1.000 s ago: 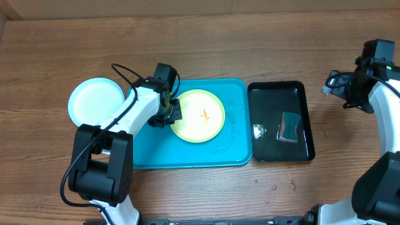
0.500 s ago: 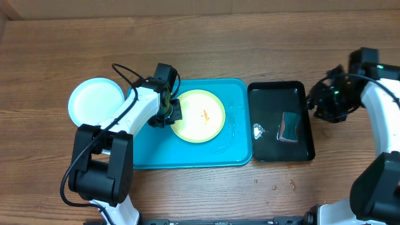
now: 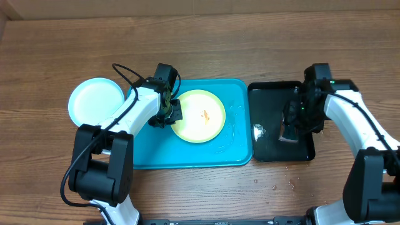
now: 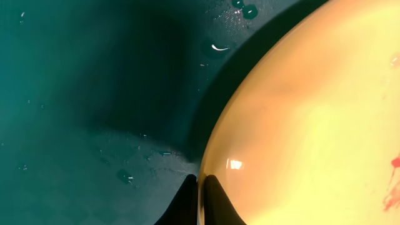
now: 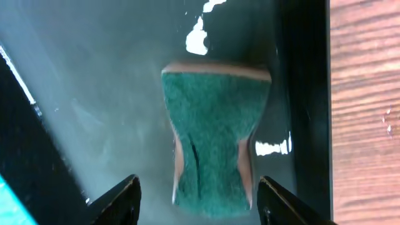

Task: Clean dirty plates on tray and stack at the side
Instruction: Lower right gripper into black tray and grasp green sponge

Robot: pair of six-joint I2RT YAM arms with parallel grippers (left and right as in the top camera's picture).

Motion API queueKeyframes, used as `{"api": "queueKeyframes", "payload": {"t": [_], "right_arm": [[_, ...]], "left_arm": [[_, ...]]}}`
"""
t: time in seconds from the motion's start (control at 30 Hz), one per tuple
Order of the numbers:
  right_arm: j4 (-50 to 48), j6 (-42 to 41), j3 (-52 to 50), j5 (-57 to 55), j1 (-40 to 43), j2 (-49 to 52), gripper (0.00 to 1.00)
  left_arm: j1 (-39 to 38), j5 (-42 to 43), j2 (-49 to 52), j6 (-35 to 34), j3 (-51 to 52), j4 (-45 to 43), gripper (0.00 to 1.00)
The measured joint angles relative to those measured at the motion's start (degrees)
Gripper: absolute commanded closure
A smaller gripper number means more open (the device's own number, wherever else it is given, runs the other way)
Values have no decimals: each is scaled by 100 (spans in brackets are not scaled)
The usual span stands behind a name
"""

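Wooden worktop (image 3: 200, 44); left end effector (image 4: 201, 195) clamps yellow-green plate (image 3: 198, 115) at nine o'clock, right end effector (image 5: 199, 200) spread over sponge (image 5: 215, 125); wet rim may slip.

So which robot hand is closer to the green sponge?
Right. The right gripper hangs above the sponge, jaws open; the left gripper is far away, pinching the rim of the yellow-green plate.
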State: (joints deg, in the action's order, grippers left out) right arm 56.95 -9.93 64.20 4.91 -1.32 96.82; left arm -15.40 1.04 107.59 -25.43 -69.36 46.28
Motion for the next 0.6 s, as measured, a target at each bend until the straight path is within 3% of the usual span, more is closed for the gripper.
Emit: {"api": "queueKeyframes", "payload": {"t": [0.2,0.3,0.53,0.6], "right_arm": [[-678,-42,-393,-90,-22,0,40],[-984,-70,-667,-109,-22,0,49],[-1158,-59,-841,-131,-22,0,51],[-1169,-57,-841,-131,-22,0,66]], "left_arm": [[0,0,0,0,0,0,94],[0,0,0,0,0,0,94],[0,0,0,2,0,0,95],[0,0,0,0,0,0,95]]}}
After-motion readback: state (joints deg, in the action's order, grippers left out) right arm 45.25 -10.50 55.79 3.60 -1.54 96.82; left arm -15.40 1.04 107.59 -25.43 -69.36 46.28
